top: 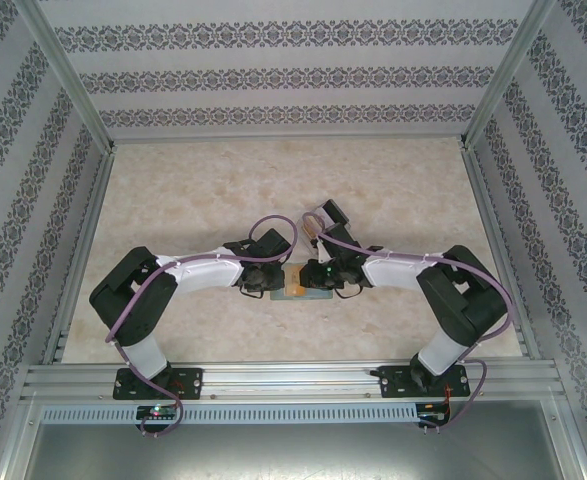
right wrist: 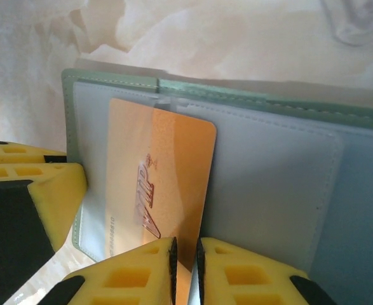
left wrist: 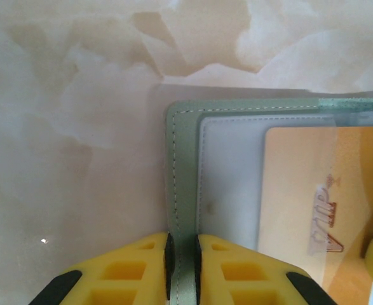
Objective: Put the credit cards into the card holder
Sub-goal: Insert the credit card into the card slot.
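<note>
The card holder lies open on the table, grey-green outside and pale grey inside. An orange-yellow credit card with raised "VIP" lettering sits partly under the clear pocket of one panel, its other long edge sticking out. My right gripper is closing on that free edge. My left gripper is part open around the stitched green border of the card holder, beside the credit card. In the top view both grippers meet over the card holder, the left gripper facing the right gripper.
A clear plastic box stands just behind the grippers, and its edge shows at the top right of the right wrist view. Marbled beige tabletop surrounds the work spot, fenced by aluminium rails and patterned walls.
</note>
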Motion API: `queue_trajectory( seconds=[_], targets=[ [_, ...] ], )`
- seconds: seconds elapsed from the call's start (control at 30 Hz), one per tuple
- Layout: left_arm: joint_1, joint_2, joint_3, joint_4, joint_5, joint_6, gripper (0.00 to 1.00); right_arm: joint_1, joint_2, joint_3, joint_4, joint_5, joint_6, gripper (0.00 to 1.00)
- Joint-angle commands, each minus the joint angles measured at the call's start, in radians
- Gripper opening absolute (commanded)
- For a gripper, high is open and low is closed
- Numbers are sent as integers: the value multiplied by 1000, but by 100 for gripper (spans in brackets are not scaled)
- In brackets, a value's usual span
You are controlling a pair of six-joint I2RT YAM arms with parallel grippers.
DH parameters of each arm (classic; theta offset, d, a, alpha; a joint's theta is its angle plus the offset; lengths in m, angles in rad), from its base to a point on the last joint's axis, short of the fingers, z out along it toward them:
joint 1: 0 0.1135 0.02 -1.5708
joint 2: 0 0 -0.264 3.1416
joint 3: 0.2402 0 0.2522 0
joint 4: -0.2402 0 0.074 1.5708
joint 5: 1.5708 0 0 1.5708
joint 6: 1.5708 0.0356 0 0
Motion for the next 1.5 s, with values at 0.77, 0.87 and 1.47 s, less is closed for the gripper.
queue_trajectory(
  seconds=[0.77,0.87,1.47],
  targets=[
    [94,-105,-175,286,194,-81,47,24,55,45,-3,-14,-3,14],
    [93,-81,-178,323,229,-97,43,25,53,46,13,-26,13,14],
    [94,-86,-164,272,188,-89,33,33,48,54,62,-52,71,20]
  ],
)
